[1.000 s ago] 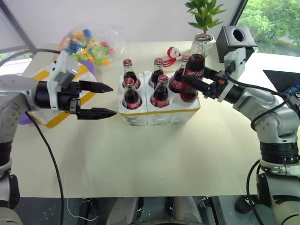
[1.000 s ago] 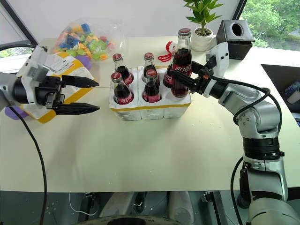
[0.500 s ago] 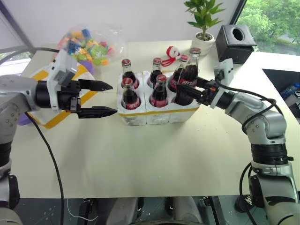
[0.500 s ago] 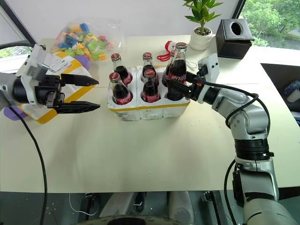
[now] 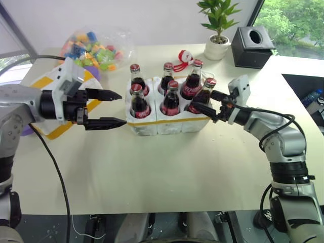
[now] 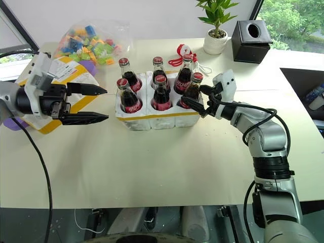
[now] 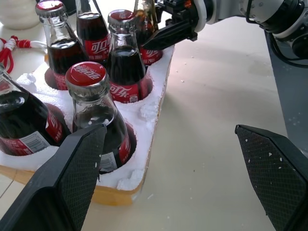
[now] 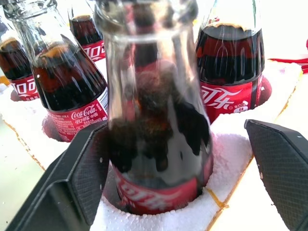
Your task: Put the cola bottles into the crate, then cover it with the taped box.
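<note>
A pale table (image 5: 167,172) is seen w/ everything laid out on it, biggest stuff first. The taped box (image 6: 65,76) is parked at the robot's left edge, partly hidden behind the left arm, yellow bands and printed label visible. Just behind it a clear bag of coloured blocks (image 5: 96,46) is piled up. The crate (image 5: 169,117) is sat roughly mid-table, yellow strip along its front lower edge, and all six wells are filled: six cola bottles (image 5: 139,104) are standing upright in it, 3 in the back row, 3 in front. The front bottle on the robot's right (image 6: 193,90) is seated in its well w/ the right gripper (image 6: 200,99) still around it at label height. In the right wrist view the fingers (image 8: 86,168) are seen spread to either side of the glass, one finger just beside or touching it, the other clearly apart, so the pinch has been let go.

The left gripper (image 5: 112,108) is held level off the crate's left end, near but apart, jaws spread wide w/ nothing between them.

Further back: a black box w/ a round hole (image 5: 253,46), a small potted plant (image 5: 217,30), and a red-and-white trinket (image 5: 183,58) lying behind the crate.
</note>
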Tool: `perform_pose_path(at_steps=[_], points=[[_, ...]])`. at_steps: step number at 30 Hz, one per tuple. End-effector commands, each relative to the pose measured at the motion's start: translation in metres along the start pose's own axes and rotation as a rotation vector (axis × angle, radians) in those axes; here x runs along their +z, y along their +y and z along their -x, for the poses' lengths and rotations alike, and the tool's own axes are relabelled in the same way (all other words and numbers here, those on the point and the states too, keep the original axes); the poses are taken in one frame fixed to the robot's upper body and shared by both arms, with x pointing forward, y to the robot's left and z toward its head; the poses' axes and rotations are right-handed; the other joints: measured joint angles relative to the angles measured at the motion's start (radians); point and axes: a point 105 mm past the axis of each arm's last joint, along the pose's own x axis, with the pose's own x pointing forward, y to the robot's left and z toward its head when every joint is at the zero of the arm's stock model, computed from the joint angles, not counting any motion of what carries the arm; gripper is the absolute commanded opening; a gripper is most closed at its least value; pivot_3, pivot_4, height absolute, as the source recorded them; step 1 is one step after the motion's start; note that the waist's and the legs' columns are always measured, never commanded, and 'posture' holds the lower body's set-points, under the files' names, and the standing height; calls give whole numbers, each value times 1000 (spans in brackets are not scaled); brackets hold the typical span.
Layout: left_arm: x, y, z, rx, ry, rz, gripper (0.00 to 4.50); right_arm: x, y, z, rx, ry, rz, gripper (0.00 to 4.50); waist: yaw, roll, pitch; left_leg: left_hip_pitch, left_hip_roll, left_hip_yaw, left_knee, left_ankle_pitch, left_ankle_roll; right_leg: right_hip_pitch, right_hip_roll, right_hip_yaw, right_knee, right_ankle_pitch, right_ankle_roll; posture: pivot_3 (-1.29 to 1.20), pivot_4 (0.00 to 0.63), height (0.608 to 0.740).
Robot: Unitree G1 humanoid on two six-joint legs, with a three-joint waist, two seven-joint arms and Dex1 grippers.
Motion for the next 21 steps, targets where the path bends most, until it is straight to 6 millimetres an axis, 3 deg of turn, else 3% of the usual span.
perform_pose_path(at_steps=[1,7,11,16,21], points=[[6,13,19,146,21,-63,4500,46,-1,30,50,-48,117,4410,4,1,0,0,0,0,0,0,0,0,0,0,0,0,0,0,150,732],[-12,42,63,510,61,-27,4500,87,10,78,186,-61,96,4410,0,0,0,1,0,0,-4,-1,2,0,-1,0,-2,0,0,0,150,732],[-60,54,105,870,365,-137,4500,91,-5,103,138,-12,74,4410,-4,0,0,3,1,1,-6,-1,2,1,-1,0,-2,0,-1,0,150,732],[-87,37,155,1054,634,-260,4500,94,-10,111,109,0,120,4410,-1,-1,1,2,2,3,-7,-1,2,-2,-1,2,-3,0,-2,0,150,732],[-121,5,191,1063,875,-292,4500,90,-12,107,114,-8,100,4410,4,0,1,1,2,4,-8,-2,1,-2,-2,2,-4,-2,-6,0,150,732]])
